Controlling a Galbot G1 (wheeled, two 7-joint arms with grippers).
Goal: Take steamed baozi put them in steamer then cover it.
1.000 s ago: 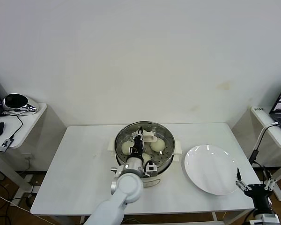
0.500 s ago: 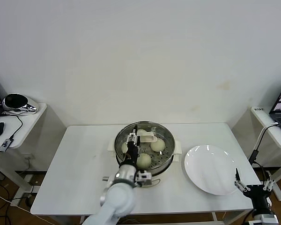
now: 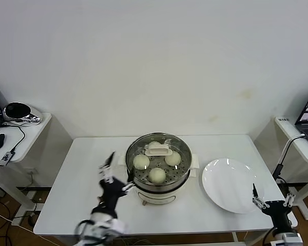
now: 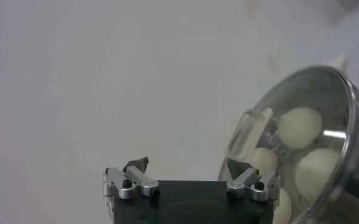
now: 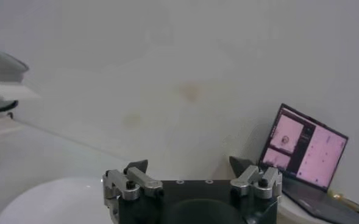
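- Steamer (image 3: 157, 180) sits mid-table (image 3: 82, 205), steel pot on its cream base.
- Glass cover (image 3: 158, 154) is on the pot, cream handle (image 3: 158, 150) up top. It's hard to make out in the head view: mostly the handle and some rim glare.
- 3 baozi (image 3: 157, 175) show clearly through the glass. A 4th is only a pale sliver behind the handle, can't confirm its outline.
- Left gripper (image 3: 112, 177) is off the steamer's left side, above the table, fingers spread wide with nothing between them.
- Left wrist view shows the covered steamer (image 4: 301, 140) at the frame edge, cut off. Both fingers are visible, tips included.
- Right gripper (image 3: 271, 197) is parked at the table's near right corner, just beside the white plate (image 3: 231, 184). Fingers spread, holding nothing.
- Right arm is mostly out of the head frame, only the gripper end shows.
- Right wrist view: plate (image 5: 51, 204) is washed out and its rim is hard to trace. Laptop (image 5: 304, 149) is beyond it, partly cut off.
- Side table (image 3: 20, 134) at far left holds a cable and a dark glossy object I can't identify.
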